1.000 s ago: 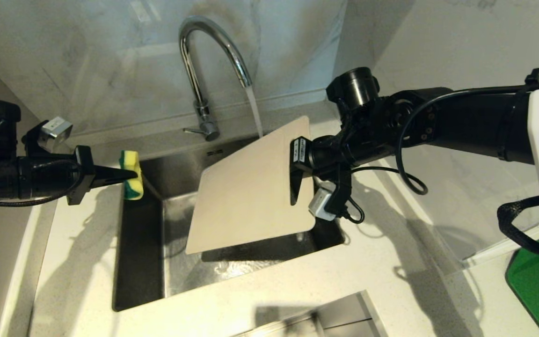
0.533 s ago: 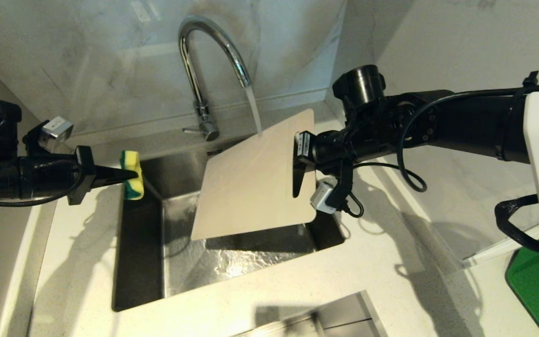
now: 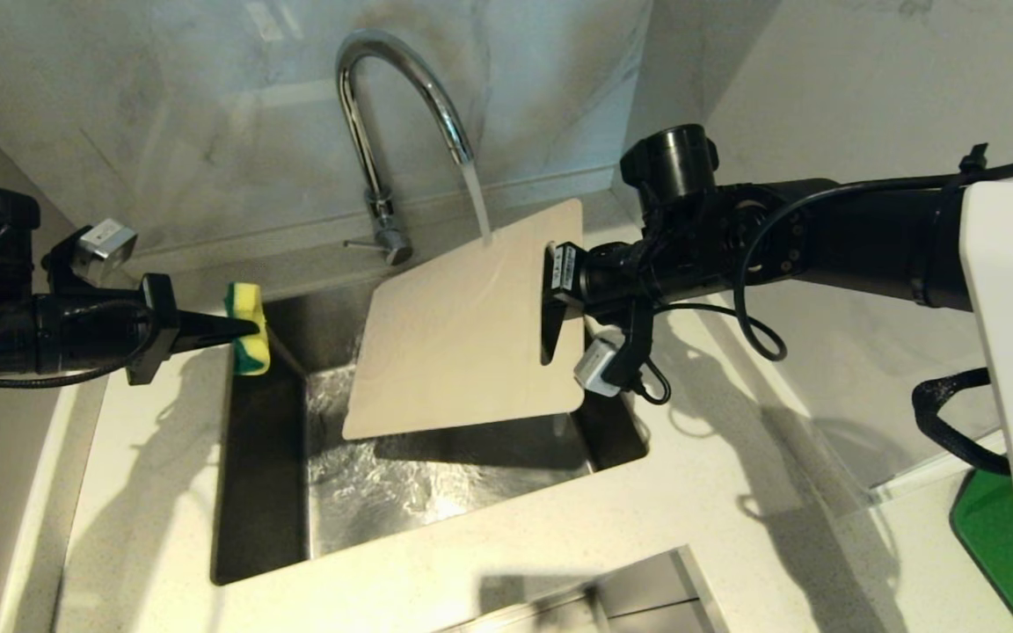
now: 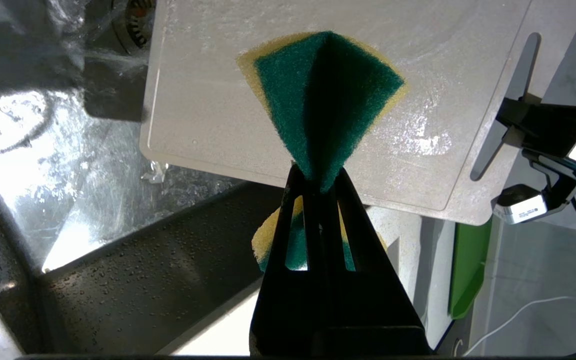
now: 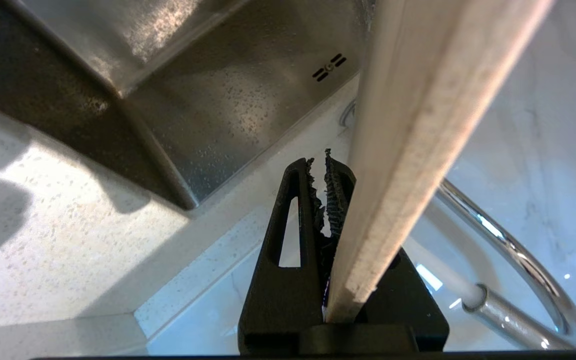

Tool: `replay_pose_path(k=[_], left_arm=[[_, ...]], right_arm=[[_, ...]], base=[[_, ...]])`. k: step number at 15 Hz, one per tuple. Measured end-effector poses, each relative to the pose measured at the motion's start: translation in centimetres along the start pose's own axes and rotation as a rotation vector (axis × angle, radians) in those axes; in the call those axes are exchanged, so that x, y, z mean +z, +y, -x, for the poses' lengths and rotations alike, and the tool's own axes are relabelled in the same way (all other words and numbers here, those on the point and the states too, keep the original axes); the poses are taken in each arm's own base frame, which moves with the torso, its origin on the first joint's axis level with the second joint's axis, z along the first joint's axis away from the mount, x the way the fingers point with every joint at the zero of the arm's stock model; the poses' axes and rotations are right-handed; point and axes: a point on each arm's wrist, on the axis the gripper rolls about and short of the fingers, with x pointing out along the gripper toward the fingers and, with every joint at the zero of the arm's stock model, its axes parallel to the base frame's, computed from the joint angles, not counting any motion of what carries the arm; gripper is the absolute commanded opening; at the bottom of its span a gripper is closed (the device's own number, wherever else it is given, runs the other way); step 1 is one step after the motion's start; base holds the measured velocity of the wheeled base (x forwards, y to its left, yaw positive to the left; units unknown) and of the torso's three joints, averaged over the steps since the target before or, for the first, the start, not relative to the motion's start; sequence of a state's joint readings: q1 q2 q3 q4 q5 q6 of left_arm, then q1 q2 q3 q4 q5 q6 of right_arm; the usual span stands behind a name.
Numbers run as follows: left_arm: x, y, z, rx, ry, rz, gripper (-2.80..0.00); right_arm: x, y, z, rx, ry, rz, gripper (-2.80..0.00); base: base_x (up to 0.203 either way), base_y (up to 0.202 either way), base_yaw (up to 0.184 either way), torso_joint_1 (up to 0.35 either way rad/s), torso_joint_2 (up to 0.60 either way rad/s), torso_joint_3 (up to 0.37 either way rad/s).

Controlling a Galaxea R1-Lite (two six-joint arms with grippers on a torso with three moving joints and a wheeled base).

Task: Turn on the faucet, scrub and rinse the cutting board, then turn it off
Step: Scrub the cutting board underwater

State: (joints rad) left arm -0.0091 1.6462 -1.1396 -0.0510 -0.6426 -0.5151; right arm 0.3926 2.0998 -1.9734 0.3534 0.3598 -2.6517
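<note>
Cutting board (image 3: 458,338) now shifted further under faucet (image 3: 383,132) stream, tilted over sink (image 3: 260,492). Right hand (image 3: 552,327) clamped on board. Left hand (image 3: 238,328) clamped on sponge (image 3: 248,338), waiting. Rinsing underway.

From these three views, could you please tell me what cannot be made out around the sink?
- Head view: the sink floor under the cream-beige rectangular cutting board is covered by it, drain included.
- Right wrist view: the board's faces are unseen; only its edge shows, and the chrome gooseneck faucet is cut off by the frame.
- Head view: the bright green flat object is cut off at the corner.
</note>
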Motion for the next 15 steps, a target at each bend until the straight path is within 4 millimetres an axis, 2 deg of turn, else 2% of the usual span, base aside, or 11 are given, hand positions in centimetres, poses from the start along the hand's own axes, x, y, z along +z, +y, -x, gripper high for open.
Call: replay_pose_path(k=[11,15], left_arm=[[0.0,0.0,0.0,-0.001,-0.001,-0.001,-2.8],[0.0,0.0,0.0,0.0,0.0,0.0,-2.8]], right_arm=[[-0.4,1.4,-0.8,-0.002,0.019,-0.015,-2.8],[-0.4,1.1,-0.3,-0.002,0.017,-0.027,-2.8]], base=[[0.0,0.0,0.0,0.0,0.0,0.0],[0.0,0.0,0.0,0.0,0.0,0.0]])
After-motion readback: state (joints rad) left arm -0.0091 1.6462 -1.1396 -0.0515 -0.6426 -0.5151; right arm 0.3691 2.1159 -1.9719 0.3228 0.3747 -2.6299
